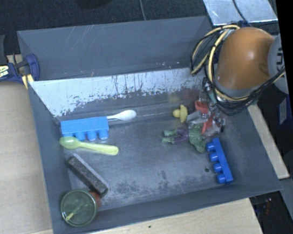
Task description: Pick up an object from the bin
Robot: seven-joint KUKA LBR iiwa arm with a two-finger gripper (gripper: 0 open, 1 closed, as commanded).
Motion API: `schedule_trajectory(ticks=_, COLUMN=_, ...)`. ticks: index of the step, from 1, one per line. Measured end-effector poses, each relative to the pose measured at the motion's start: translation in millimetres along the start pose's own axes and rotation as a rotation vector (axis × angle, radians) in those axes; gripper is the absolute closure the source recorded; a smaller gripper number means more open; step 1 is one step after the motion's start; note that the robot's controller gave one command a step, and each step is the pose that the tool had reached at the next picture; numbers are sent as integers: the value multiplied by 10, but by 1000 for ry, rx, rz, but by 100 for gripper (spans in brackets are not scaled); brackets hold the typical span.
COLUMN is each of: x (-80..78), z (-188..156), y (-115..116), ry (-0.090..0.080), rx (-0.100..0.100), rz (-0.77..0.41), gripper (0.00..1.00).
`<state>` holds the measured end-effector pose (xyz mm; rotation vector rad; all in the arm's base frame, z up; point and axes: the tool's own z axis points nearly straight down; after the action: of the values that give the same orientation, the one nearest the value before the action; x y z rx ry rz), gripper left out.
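My arm's orange wrist cover and its cables hide most of the end effector, so I cannot tell whether it is released or clenched. The arm reaches in over the bin's right rim, tip down at the right end of a green-and-purple toy (its shape hard to make out), between a small yellow piece and a long blue brick.

The toy is a small green and purple figure lying low on the floor of the bin, toward its right side. Its purple part stretches left. Its green bulk sits just beside the upper end of a blue brick.
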<state>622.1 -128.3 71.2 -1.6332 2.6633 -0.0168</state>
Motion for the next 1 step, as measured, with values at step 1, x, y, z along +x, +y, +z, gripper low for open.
schedule_trajectory(ticks=1, x=-3, z=-287, y=11, ry=1, rx=-5, rz=1, gripper=100)
